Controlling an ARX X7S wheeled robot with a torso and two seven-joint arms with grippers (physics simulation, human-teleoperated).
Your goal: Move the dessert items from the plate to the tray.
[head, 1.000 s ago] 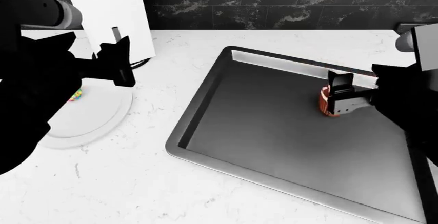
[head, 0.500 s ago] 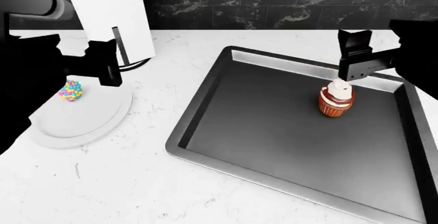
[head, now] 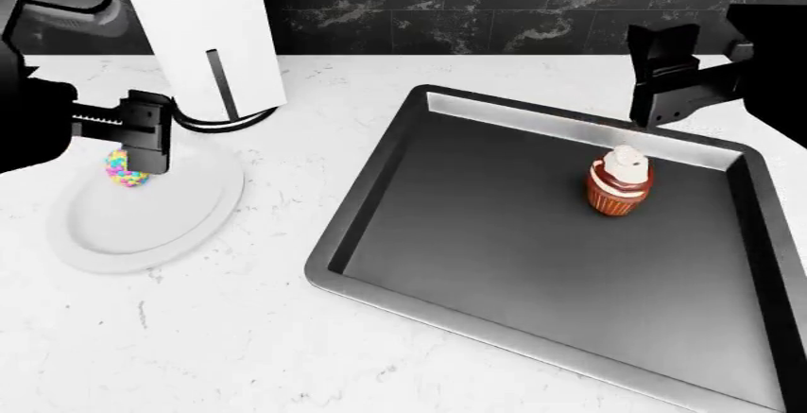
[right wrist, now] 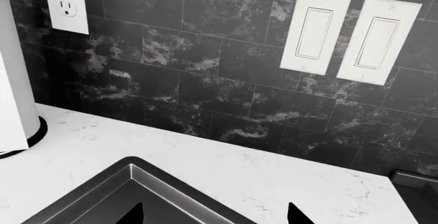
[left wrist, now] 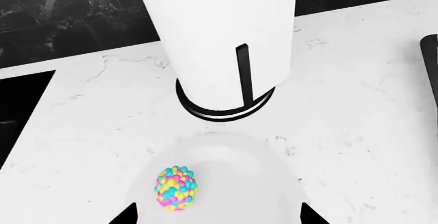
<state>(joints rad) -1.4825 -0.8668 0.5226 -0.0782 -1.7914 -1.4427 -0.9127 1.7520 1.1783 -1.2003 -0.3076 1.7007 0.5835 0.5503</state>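
The cupcake (head: 619, 184) stands upright on the dark grey tray (head: 505, 271), near its far right side. My right gripper (head: 664, 77) hangs open and empty above the tray's far rim, clear of the cupcake; the right wrist view shows the gripper (right wrist: 215, 216) over a tray corner (right wrist: 130, 183). The speckled egg-shaped sweet (head: 123, 169) lies on the white plate (head: 139, 229), partly hidden by my left gripper (head: 143, 148). In the left wrist view the sweet (left wrist: 176, 188) lies on the plate (left wrist: 239, 172), just ahead of the open left gripper (left wrist: 217, 219) and nearer one finger.
A tall white paper towel roll (head: 202, 25) on a black-ringed base (left wrist: 222, 111) stands right behind the plate. A black sink basin (left wrist: 20, 111) lies beyond the counter edge. The dark tiled wall carries an outlet (right wrist: 66, 3) and switches (right wrist: 349, 29).
My right gripper let go of the cupcake on the tray and rose up and back. My left gripper dropped lower over the plate, close to the speckled sweet.
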